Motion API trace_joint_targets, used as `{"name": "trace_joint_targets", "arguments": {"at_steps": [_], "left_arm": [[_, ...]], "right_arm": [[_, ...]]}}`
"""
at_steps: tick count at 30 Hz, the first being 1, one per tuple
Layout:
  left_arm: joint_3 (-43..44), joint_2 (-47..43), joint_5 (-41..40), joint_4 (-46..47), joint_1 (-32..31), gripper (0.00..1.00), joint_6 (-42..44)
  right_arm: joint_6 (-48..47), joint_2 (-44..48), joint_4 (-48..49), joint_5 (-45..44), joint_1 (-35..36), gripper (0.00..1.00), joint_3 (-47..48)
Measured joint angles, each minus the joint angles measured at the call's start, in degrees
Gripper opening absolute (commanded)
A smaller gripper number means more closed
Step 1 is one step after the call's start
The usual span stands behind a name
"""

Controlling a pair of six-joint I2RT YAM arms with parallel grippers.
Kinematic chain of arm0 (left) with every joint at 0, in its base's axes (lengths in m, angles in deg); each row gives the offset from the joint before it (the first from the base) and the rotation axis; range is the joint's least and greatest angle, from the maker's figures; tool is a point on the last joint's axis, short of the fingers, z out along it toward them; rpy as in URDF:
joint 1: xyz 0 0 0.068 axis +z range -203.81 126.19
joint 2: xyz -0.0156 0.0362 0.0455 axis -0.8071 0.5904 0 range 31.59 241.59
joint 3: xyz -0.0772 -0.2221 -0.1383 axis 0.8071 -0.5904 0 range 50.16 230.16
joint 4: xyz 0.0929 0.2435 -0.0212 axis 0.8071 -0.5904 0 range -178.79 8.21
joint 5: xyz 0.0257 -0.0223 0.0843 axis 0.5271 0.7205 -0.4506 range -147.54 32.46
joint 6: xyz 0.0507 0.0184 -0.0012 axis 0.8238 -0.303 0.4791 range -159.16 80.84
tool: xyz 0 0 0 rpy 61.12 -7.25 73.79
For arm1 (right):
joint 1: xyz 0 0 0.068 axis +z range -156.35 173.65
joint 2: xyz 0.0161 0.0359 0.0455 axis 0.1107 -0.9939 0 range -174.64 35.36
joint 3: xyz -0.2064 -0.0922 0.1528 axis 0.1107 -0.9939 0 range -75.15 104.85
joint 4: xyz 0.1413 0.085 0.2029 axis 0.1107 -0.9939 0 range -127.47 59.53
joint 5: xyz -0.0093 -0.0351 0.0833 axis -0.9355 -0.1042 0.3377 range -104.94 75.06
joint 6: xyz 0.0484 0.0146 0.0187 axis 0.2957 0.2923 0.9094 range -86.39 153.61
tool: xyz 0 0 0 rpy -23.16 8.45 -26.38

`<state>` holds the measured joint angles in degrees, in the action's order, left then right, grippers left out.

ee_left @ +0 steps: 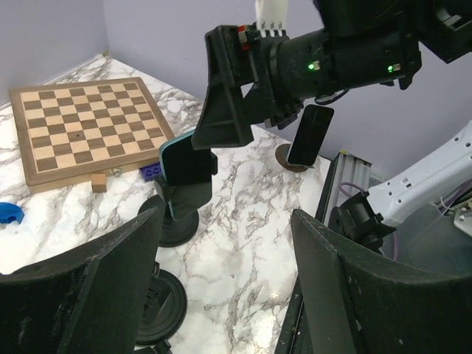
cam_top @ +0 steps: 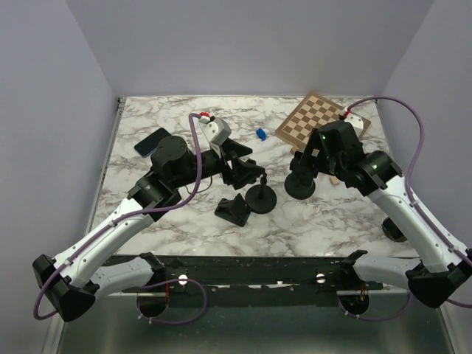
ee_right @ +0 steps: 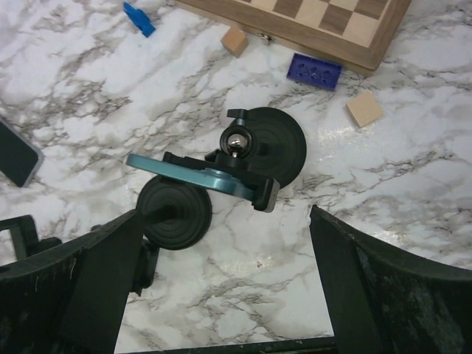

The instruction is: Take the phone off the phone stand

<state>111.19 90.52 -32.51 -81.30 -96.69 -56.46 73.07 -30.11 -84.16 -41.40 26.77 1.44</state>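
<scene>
Right claw (ee_right: 225,221) spread above phone (ee_right: 188,172), left claw (ee_left: 227,215) parted, facing it

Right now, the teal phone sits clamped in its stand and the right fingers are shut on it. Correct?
No: the right fingers are open, clear of it. The teal phone does sit clamped in its stand; the right wrist view shows this.

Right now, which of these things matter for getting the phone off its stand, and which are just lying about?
For the job: teal phone; its clamp stand; open right gripper above them.
Lying about: chessboard; two wooden blocks; blue brick; dark phone; second round base.
</scene>
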Motion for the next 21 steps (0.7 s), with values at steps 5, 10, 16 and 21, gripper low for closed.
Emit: {"name": "trace_joint_targets", "arguments": {"at_steps": [5, 10, 16, 21], "left_arm": [[0.00, 0.59, -0.04, -0.02, 0.00, 0.79, 0.13], [0.00, 1.68, -0.02, -0.61, 0.00, 0.79, 0.13], [0.00, 2.40, -0.02, -1.18, 0.00, 0.79, 0.11], [-0.02, 2.38, 0.00, -1.18, 0.00, 0.79, 0.09]], "right_arm": [[1.05, -4.28, -3.02, -3.98, 3.80, 1.00, 1.01], [4.46, -9.35, -6.58, -11.76, 12.90, 1.00, 4.79], [13.22, -17.57, -14.91, -22.34, 17.46, 1.00, 9.75], [17.73, -20.72, -17.94, -26.47, 17.81, 1.00, 10.23]]}}
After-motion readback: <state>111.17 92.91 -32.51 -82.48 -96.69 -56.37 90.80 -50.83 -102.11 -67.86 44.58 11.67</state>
